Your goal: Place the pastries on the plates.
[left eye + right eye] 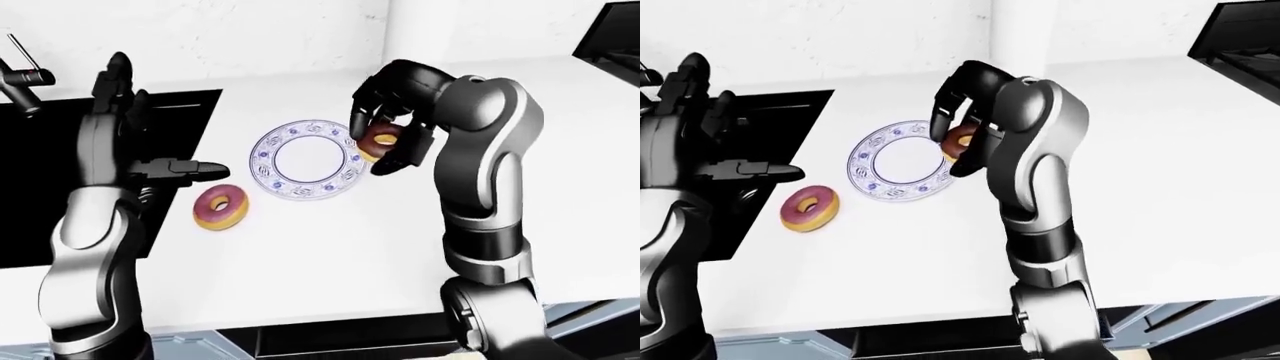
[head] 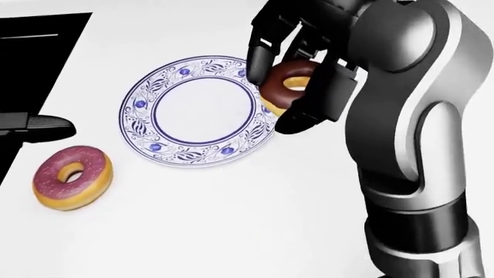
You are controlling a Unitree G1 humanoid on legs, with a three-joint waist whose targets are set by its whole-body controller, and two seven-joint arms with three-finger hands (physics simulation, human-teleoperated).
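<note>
A blue-patterned white plate (image 2: 137,105) lies on the white counter. My right hand (image 2: 276,99) is shut on a chocolate-glazed donut (image 2: 292,75) and holds it tilted just above the plate's right rim; whether it touches the rim I cannot tell. A pink-frosted donut (image 2: 72,176) rests on the counter at the plate's lower left. In the left-eye view my left hand (image 1: 150,127) stands raised and open above the sink's edge, left of the pink donut (image 1: 221,207), with its thumb pointing toward the plate.
A black sink (image 1: 40,187) with a dark faucet (image 1: 20,75) fills the left of the eye views. The counter's near edge (image 1: 300,315) runs along the bottom. A dark appliance (image 1: 1240,37) sits at the top right.
</note>
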